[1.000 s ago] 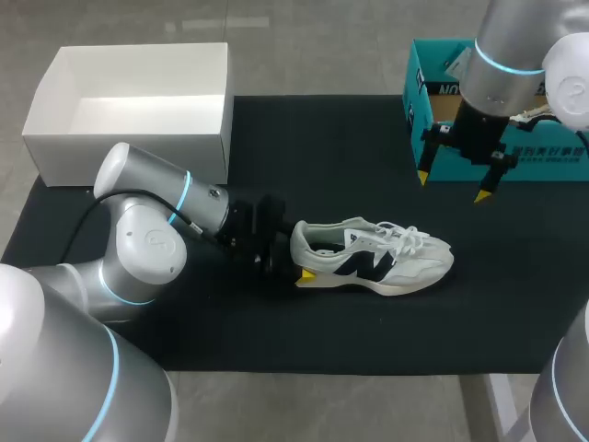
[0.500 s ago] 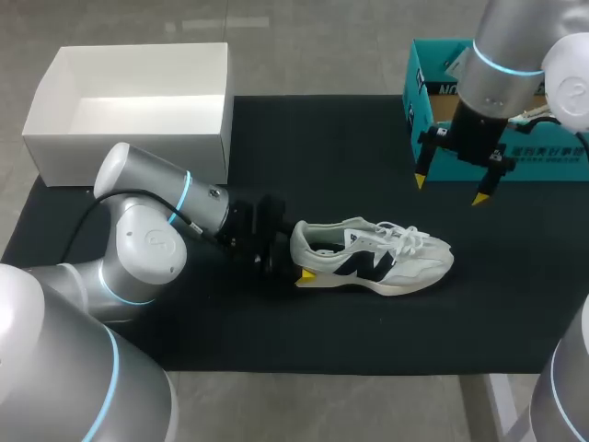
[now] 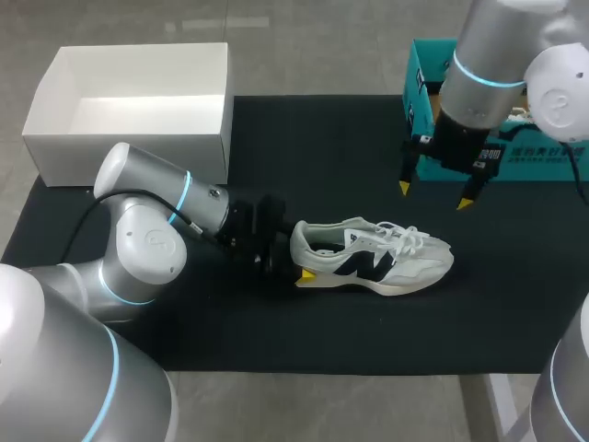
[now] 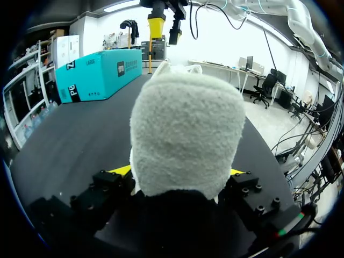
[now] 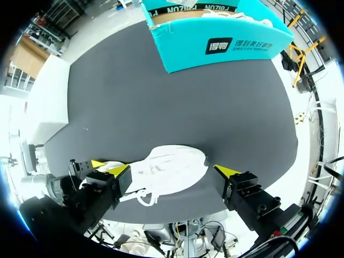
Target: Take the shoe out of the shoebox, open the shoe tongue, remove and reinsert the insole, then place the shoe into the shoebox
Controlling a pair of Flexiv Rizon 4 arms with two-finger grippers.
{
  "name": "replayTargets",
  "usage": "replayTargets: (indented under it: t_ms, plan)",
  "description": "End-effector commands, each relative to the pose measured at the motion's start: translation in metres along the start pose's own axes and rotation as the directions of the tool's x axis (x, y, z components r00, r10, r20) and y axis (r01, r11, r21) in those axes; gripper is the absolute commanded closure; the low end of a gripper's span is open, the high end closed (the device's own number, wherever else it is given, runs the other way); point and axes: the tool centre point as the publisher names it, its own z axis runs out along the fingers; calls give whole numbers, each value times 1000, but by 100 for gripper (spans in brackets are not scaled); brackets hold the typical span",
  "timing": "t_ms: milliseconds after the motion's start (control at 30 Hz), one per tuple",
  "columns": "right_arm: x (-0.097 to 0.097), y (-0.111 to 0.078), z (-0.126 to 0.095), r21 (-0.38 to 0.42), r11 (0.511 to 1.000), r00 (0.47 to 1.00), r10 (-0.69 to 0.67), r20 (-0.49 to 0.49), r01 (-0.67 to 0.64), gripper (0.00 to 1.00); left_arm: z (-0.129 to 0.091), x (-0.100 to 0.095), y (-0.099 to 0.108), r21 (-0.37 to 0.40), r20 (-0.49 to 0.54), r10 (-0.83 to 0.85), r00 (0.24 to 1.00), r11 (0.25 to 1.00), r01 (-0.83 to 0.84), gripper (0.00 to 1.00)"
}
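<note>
A white sneaker [image 3: 373,258] with a dark side logo lies on its sole on the black mat [image 3: 322,147], toe pointing right. My left gripper [image 3: 293,260] is at its heel, one yellow tip [image 3: 306,273] showing at the near side. In the left wrist view the grey heel [image 4: 185,134] fills the gap of the left gripper [image 4: 180,172], both fingers against it. My right gripper [image 3: 433,196] hangs open above the mat just beyond the toe. Its wrist view looks down on the sneaker [image 5: 172,166] between the spread fingers of the right gripper [image 5: 166,169]. The teal shoebox [image 3: 423,92] stands at the back right.
A white open box [image 3: 129,138] sits at the back left, partly off the mat. The teal shoebox [image 5: 215,43] holds another white shoe. Bare mat lies in front of and behind the sneaker.
My right gripper has drifted left, away from the teal shoebox and nearer the sneaker. The left arm and the sneaker have stayed put.
</note>
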Motion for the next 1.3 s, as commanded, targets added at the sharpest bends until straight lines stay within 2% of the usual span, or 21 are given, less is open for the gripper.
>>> replayTargets:
  t_ms: [33,333,500,833,1100,1300]
  plan:
    - [19,-20,11,-32,999,999,-2,38,4,0,1,0,0,1,1,1,1000,1000,-1,100]
    - [53,-53,7,-40,999,999,-15,44,17,0,1,0,0,1,1,1,1000,1000,-1,100]
    - [73,-63,15,-31,999,987,-33,156,38,0,1,0,0,1,1,1,1000,1000,-1,100]
    - [96,-56,39,-6,992,951,-117,285,124,0,1,0,0,1,1,1,1000,1000,-1,100]
    - [95,-50,50,13,992,935,-120,333,122,0,1,0,0,1,1,1,1000,1000,-1,100]
    - [94,-55,54,16,993,935,-118,336,120,0,1,0,0,1,1,1,1000,1000,-1,100]
